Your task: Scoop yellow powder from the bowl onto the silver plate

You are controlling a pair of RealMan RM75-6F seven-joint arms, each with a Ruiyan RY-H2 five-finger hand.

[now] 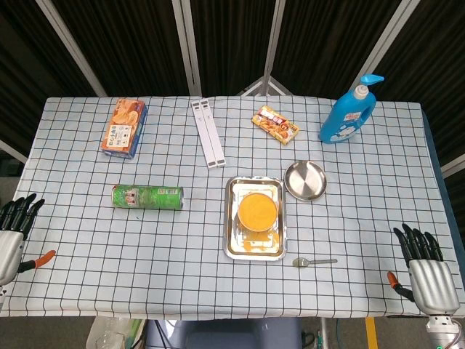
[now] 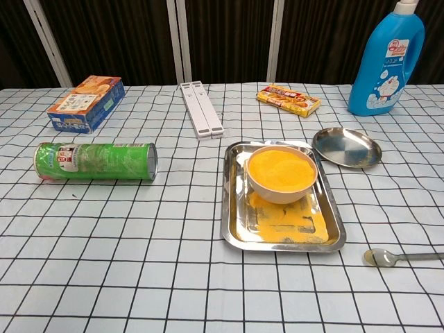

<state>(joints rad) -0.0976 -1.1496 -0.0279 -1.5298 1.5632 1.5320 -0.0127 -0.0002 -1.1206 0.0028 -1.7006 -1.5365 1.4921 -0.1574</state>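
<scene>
Two hands, left hand (image 1: 13,234) and right hand (image 1: 427,270), fingers spread, empty | checked tablecloth (image 1: 145,240) | dark curtains (image 1: 131,43)

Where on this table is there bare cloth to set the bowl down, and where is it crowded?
Bare checked cloth lies between the green snack can and the rectangular steel tray, and along the near edge left of the metal spoon. It is crowded where the round silver plate nearly meets the tray holding the bowl of yellow powder.
</scene>
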